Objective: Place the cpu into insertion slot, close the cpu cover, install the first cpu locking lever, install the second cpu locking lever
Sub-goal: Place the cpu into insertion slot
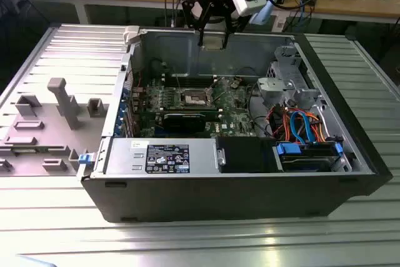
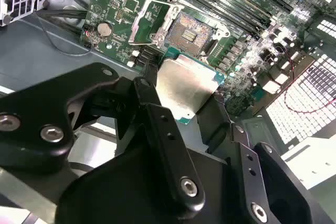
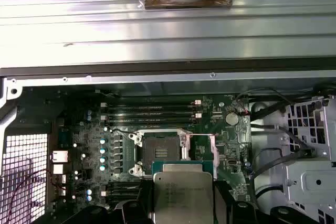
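In the exterior view I am hanging my claw [image 1: 212,37] at about twelve o'clock over the open computer case [image 1: 219,195], which is lying on the ribbed metal table [image 1: 187,245]. The claw is gripping the cpu [image 1: 213,42] in the air above the case's far wall. The insertion slot [image 1: 195,97] is sitting on the green board at roughly six o'clock from the claw, well below it, and a grey fixture block [image 1: 59,107] is standing at nine o'clock of the case. In the second wrist view my claw [image 2: 181,103] is clenching the cpu [image 2: 186,85] between two black fingers [image 2: 148,95] pressing on opposite edges, with its silvery face showing. The insertion slot [image 2: 189,35] is lying bare just beyond the chip, and the cpu cover [image 2: 138,23] is standing swung open beside it. In the first wrist view the claw [image 3: 182,209] is holding the cpu [image 3: 182,192] level and apart from the board, the insertion slot [image 3: 160,152] is lying uncovered between the chip and the long memory slots [image 3: 152,111], and the cpu cover [image 3: 212,149] is tilting up at the slot's side.
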### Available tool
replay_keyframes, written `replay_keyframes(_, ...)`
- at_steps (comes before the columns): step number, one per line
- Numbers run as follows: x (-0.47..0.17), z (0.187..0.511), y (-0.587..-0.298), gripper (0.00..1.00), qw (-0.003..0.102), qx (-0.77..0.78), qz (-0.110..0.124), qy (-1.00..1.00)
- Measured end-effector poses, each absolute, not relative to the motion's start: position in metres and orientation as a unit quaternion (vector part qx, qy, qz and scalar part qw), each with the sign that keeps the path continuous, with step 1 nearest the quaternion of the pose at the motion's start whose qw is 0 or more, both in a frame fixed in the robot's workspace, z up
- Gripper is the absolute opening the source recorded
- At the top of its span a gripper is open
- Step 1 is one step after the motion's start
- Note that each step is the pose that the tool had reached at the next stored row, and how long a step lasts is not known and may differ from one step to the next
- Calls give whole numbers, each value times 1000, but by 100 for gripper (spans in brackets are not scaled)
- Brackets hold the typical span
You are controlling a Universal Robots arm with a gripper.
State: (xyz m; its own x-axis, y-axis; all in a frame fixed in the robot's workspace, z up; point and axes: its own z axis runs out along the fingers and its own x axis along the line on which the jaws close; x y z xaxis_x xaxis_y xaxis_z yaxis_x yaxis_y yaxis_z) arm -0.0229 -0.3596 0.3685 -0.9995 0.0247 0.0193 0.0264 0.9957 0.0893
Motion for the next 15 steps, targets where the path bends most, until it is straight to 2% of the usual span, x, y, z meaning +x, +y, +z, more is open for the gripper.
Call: replay_keyframes(15, -27, 367, -362, 55, 9, -13, -45, -999)
